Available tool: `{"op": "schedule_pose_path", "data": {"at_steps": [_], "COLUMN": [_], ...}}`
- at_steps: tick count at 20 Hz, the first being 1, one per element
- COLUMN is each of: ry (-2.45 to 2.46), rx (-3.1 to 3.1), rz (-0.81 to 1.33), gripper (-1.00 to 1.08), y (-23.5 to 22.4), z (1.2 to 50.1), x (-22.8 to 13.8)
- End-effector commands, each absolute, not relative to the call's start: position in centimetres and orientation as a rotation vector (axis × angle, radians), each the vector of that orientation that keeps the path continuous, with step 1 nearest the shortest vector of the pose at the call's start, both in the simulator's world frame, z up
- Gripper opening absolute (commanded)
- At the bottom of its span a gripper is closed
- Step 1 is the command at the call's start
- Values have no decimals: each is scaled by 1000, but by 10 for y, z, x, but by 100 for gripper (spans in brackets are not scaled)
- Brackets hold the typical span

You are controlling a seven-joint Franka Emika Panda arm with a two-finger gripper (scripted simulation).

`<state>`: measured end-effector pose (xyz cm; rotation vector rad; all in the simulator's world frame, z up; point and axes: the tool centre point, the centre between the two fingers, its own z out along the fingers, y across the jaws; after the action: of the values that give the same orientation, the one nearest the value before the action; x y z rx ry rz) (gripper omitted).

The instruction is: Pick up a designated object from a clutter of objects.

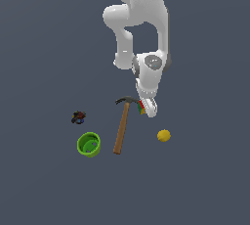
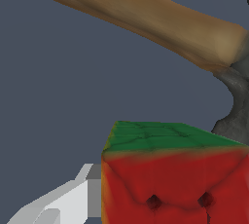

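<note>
The gripper (image 1: 148, 107) is around one cube (image 1: 142, 106); whether it squeezes, I cannot tell. One hammer (image 1: 122, 126) lies just beside; one ball (image 1: 164, 135) and one cup (image 1: 89, 144) sit apart.

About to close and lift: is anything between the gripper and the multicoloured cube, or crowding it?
Nothing visible blocks it. The gripper is already at the multicoloured cube, one finger beside its red face. The hammer head lies close alongside the cube.

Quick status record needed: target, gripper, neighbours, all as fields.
target: small cube with red, green and yellow faces, beside the hammer's dark head
gripper: white gripper down at the cube; one finger against its side; closure cannot be told
hammer: wooden-handled hammer, lying flat
cup: green cup, towards the exterior view's left
ball: small yellow ball, apart from the cube
other: small dark red-and-blue object
</note>
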<state>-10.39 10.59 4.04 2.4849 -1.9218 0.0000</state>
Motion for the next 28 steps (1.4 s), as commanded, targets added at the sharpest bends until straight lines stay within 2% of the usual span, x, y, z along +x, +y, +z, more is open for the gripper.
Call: {"op": "schedule_pose_path", "data": {"at_steps": [1, 11, 28], "ry": [-1923, -1922, -1922], "rx": [2486, 2486, 2487], "rz": [2, 3, -1], "gripper": [-100, -100, -100], "y": [106, 107, 111], "z": [47, 99, 242], "x": [-104, -111, -130]}}
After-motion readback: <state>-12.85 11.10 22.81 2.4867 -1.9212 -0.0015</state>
